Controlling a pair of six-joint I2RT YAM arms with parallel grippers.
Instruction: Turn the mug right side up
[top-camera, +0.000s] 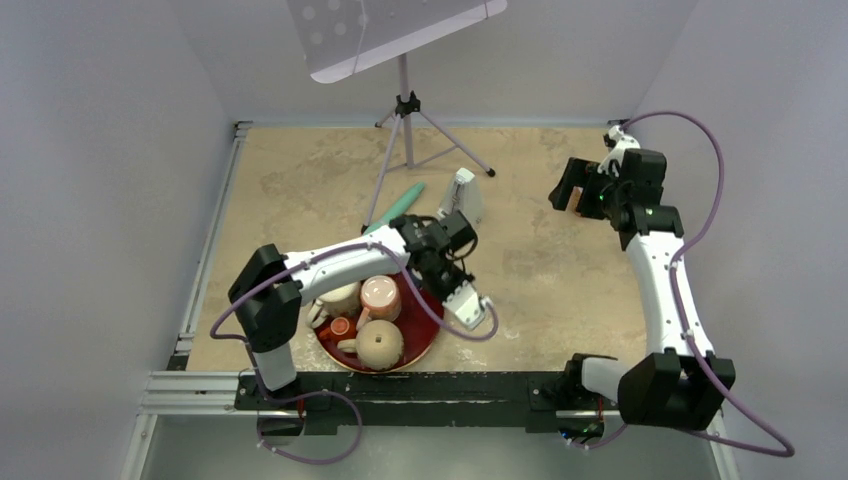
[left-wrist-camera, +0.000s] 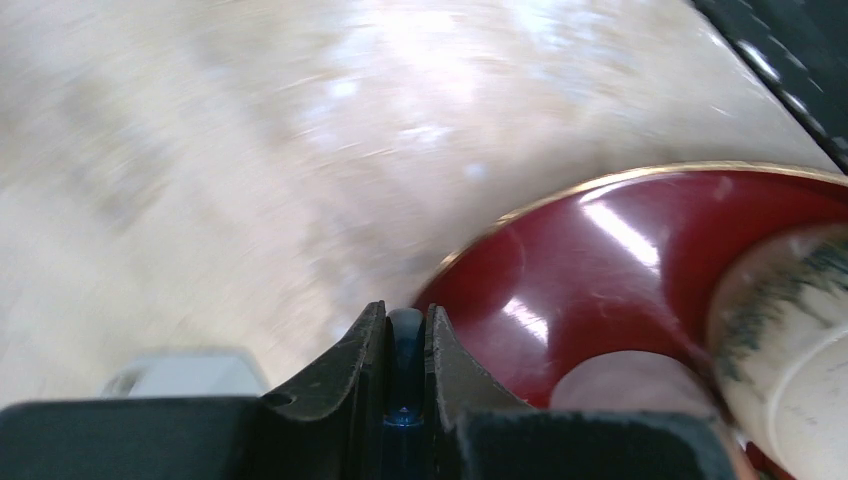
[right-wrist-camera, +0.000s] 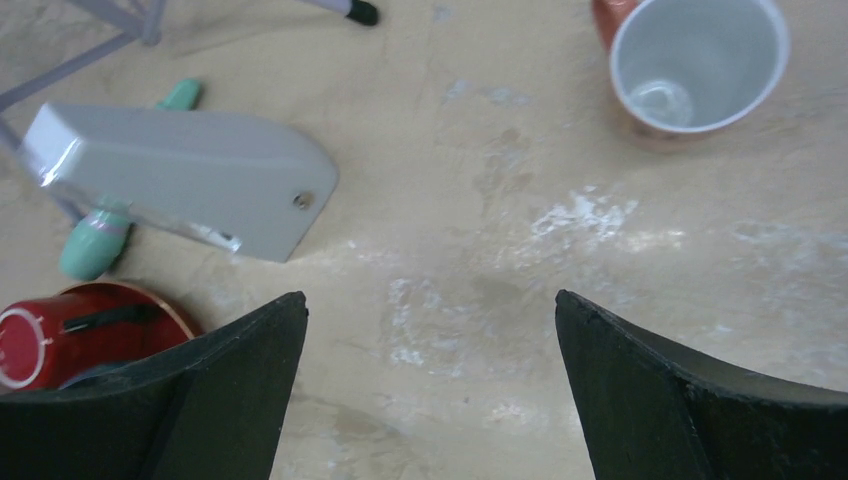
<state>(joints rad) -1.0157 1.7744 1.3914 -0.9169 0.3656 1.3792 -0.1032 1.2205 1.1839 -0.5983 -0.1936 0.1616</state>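
Sandy surface between pale walls. Just ahead of the right hand: orange mug, mouth up, white inside. Right hand spread wide, holding nothing. On the red plate by the near edge: pink mug, looks bottom up, among other cups. Left hand pressed almost together on something thin, just over the plate's rim. Grey box and green bottle-shaped object lying on the surface too.

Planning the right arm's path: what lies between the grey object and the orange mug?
Only bare tabletop separates grey object and orange mug; right wrist view.
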